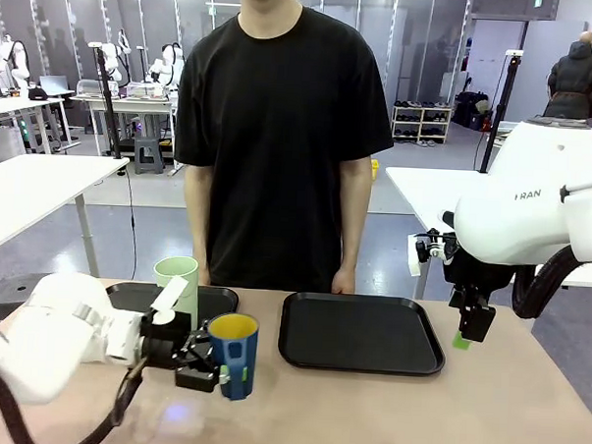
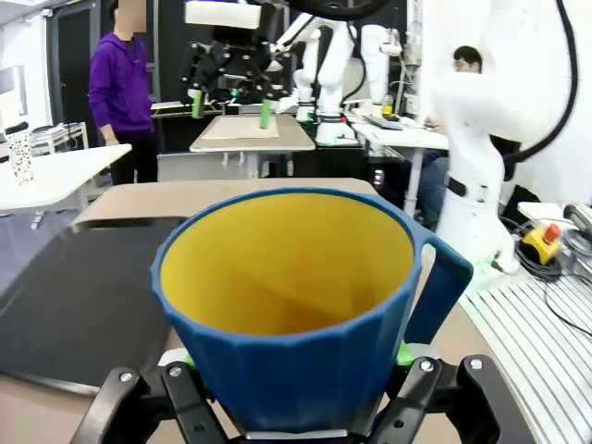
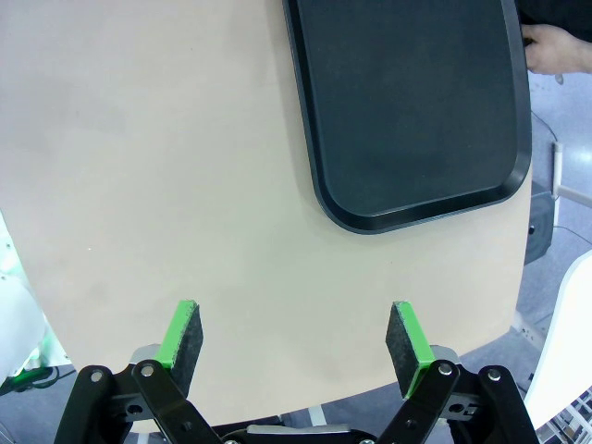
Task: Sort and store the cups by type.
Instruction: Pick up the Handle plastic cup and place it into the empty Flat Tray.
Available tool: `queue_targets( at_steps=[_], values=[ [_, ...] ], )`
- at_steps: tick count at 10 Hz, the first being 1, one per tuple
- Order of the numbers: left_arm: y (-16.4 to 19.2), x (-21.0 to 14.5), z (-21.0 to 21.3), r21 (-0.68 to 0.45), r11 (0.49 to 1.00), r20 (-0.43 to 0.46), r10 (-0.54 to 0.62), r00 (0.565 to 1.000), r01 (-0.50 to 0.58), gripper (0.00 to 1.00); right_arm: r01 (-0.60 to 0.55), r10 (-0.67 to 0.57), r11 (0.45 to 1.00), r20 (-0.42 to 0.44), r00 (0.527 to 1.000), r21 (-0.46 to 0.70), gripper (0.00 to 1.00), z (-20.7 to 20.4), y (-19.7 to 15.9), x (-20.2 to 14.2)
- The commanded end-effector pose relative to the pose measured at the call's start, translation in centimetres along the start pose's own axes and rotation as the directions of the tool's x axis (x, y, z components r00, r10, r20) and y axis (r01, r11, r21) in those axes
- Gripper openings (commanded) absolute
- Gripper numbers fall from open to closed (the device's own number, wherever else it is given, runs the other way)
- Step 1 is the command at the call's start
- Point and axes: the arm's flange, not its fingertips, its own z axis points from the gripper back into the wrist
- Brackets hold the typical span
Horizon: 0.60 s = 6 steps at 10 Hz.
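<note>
My left gripper (image 1: 214,368) is shut on the dark blue handled mug (image 1: 233,354), yellow inside, at the front left of the table. In the left wrist view the mug (image 2: 296,314) sits upright between the jaws, its handle to the right. The pale green tumbler (image 1: 177,286) stands on the left black tray (image 1: 214,299) behind the mug. My right gripper (image 1: 463,333) hangs open over the table's right side, beside the right black tray (image 1: 360,333). In the right wrist view its fingers (image 3: 185,335) are spread wide above bare tabletop, with nothing between them.
A person in a black shirt stands at the far edge, hands resting by the trays; one hand (image 3: 555,42) lies next to the right tray (image 3: 407,102). A black box (image 1: 8,293) sits at far left. Bare tabletop lies in front of the right tray.
</note>
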Motion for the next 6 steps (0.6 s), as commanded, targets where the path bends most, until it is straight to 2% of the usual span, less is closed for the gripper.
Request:
queue_targets(
  at_steps=[1, 3, 4, 5, 6],
  values=[
    [1.8, -0.2, -4.1, 0.048, 0.998, -0.017, -0.038, 0.999, 0.039, 0.73, 0.011, -0.011, 1.0, 0.002, 1.0, -0.009, 1.0, 0.0, 0.0, 0.0],
    [3.4, 0.1, -7.4, 0.119, 0.992, -0.016, -0.039, 0.999, 0.041, 0.73, 0.011, -0.011, 1.0, 0.002, 1.0, -0.009, 1.0, 0.0, 0.0, 0.0],
    [4.6, 0.3, -8.6, 0.197, 0.98, 0.017, -0.02, 1.0, 0.016, 0.73, 0.011, -0.011, 1.0, 0.002, 1.0, -0.009, 1.0, 0.0, 0.0, 0.0],
    [5.4, 0.3, -9.6, 0.227, 0.974, 0.034, -0.025, 0.999, 0.016, 0.73, 0.011, -0.011, 1.0, 0.002, 1.0, -0.009, 1.0, 0.0, 0.0, 0.0],
    [6.1, 0.2, -10.5, 0.26, 0.965, 0.017, -0.043, 0.999, 0.037, 0.73, 0.011, -0.011, 1.0, 0.002, 1.0, -0.009, 1.0, 0.0, 0.0, 0.0]
  ],
)
